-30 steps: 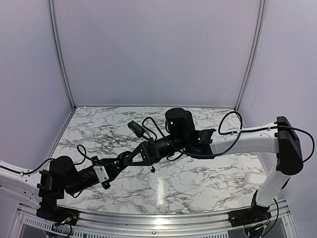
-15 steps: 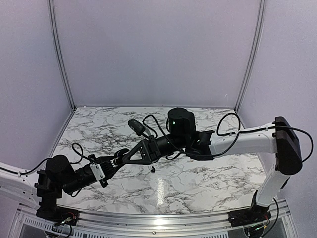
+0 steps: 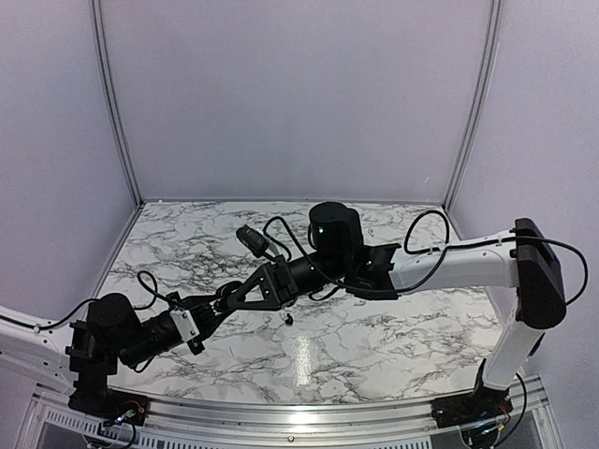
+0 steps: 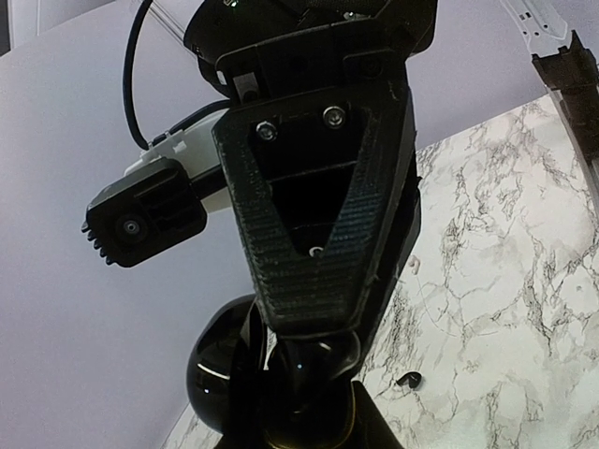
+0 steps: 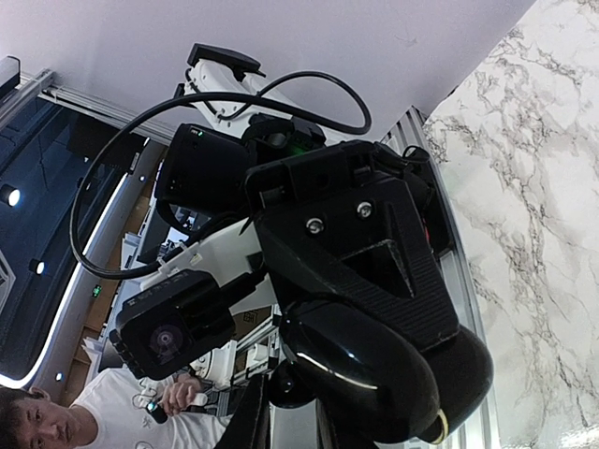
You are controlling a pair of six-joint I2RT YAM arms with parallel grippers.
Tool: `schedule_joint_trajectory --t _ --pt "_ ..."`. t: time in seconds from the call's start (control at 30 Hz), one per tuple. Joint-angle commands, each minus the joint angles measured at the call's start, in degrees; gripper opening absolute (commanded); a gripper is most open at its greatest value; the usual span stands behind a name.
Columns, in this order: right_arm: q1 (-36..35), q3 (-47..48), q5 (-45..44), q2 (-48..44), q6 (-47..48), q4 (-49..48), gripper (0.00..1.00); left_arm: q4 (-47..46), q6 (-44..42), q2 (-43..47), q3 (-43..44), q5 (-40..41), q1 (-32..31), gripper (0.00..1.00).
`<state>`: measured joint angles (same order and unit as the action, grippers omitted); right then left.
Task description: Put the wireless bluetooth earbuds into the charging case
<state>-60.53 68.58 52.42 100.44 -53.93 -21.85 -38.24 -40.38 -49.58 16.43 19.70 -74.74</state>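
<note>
Over the marble, my left gripper (image 3: 216, 308) and right gripper (image 3: 229, 300) meet tip to tip. In the left wrist view the charging case (image 4: 309, 369) looks glossy black with a thin gold rim. It sits between my left gripper's (image 4: 309, 416) shut jaws, its rounded lid swung to the left. The right gripper's fingers (image 4: 314, 243) reach sideways into the case, and their tips are hidden. The right wrist view shows the same case (image 5: 374, 365) beyond my shut right gripper (image 5: 295, 421). One black earbud (image 3: 288, 319) lies on the table (image 4: 408, 381). Whether the right gripper pinches an earbud does not show.
The marble table (image 3: 374, 337) is walled by pale panels at the back and sides. A metal rail (image 3: 299, 412) runs along its near edge. A tiny pale speck (image 4: 415, 267) lies on the marble past the earbud. A person (image 5: 56, 421) sits beyond the rail.
Both arms have shifted a little to the left with their tips still together. The left arm has drawn back slightly. The loose earbud has not moved.
</note>
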Motion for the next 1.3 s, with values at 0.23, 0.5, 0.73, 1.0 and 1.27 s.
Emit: schedule_joint_trajectory --t 0.23,0.5,0.73,1.0,1.27 --pt "0.21 1.18 -6.17 1.48 1.30 8.22 0.22 -5.00 -0.28 2.76 0.07 -1.71 -1.19 0.00" --pt "0.77 0.87 -6.47 1.16 0.96 7.53 0.25 -5.71 0.80 5.72 -0.87 -2.57 -1.16 0.00" --pt "2.98 0.47 -7.74 -1.85 7.90 9.39 0.36 -6.43 2.47 3.27 -1.13 1.09 -1.08 0.00" --pt "5.69 -15.21 -19.80 -15.71 30.70 12.46 0.57 -6.34 16.12 8.96 -4.50 5.37 4.23 0.00" --pt "-4.38 -20.19 -27.04 -17.14 52.67 19.75 0.58 -3.00 26.23 11.07 -5.35 4.83 9.54 0.00"
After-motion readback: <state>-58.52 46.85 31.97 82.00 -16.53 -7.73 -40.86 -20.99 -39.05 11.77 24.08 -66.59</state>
